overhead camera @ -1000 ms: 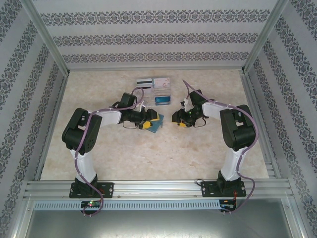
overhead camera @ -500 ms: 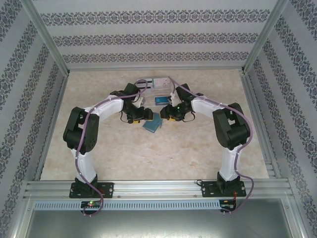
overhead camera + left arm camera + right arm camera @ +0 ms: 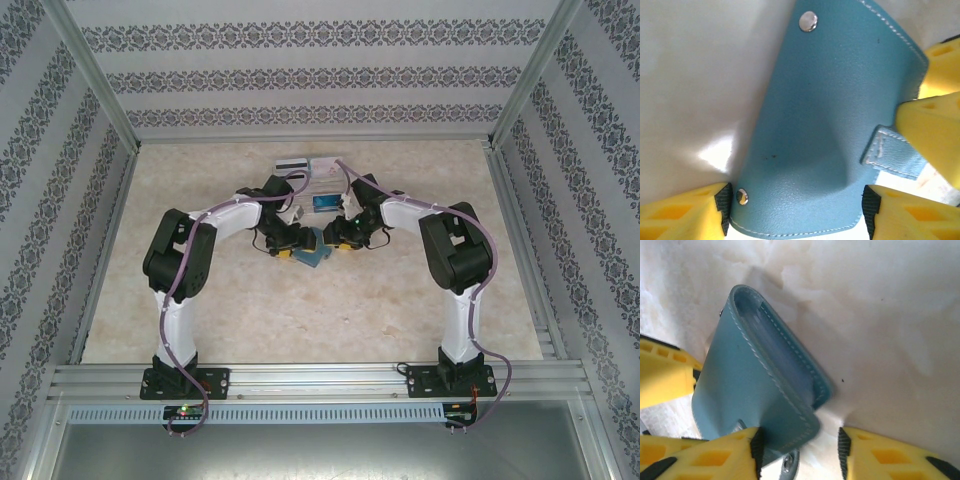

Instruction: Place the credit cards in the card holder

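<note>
The teal card holder (image 3: 311, 252) lies on the table between both grippers. Its outer side with two snaps and a strap (image 3: 825, 125) spans my left gripper (image 3: 795, 207); both pads press its side edges and the leather bulges. My left gripper (image 3: 288, 248) comes from the left and my right gripper (image 3: 338, 236) from the right. The right gripper (image 3: 800, 445) is open around one corner of the card holder (image 3: 755, 390): one pad touches it, the other stands off over bare table. Credit cards lie behind: a blue one (image 3: 326, 203) and a black-striped white one (image 3: 291, 161).
A clear compartmented tray (image 3: 318, 183) with the cards stands just behind the grippers. The right gripper's yellow fingers (image 3: 940, 65) crowd the holder's far edge. Aluminium frame rails (image 3: 110, 220) border the table on both sides; open tabletop lies toward the near edge.
The right arm has swung inward and met the left at the card holder. Both pairs of jaws are narrower than half a second ago, the left now pressing the holder's edges.
</note>
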Robot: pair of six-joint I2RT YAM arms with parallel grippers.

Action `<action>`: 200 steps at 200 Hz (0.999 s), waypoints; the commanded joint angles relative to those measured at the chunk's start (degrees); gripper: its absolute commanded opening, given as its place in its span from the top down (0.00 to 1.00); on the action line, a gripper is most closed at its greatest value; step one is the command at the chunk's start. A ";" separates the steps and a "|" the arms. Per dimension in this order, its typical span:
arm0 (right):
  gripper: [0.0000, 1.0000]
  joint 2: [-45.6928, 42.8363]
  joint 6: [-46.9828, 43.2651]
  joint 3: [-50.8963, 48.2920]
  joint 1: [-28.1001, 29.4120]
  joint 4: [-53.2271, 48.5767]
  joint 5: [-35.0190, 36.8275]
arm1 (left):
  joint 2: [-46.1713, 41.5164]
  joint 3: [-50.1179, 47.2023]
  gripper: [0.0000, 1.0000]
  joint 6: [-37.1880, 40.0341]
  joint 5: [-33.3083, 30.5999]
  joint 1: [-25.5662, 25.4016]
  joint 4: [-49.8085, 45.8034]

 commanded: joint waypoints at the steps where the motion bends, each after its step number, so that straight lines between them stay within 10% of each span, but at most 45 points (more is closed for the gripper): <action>1: 0.57 2.66 -0.40 0.16 0.96 -0.09 0.00 | 0.57 0.20 0.36 -2.30 5.22 -0.75 5.22; 70: 0.57 2.87 0.16 -0.86 0.78 1.09 -1.95 | -2.58 -3.59 0.56 -13.12 14.56 0.37 23.12; 153: 0.46 -2.35 3.41 -4.27 -2.93 6.78 -7.34 | -5.05 -3.41 0.96 -10.82 12.36 3.02 20.02; 200: 0.38 -5.89 11.38 -9.18 -6.44 18.94 -13.31 | -8.77 -9.54 1.00 -18.44 17.23 6.35 31.56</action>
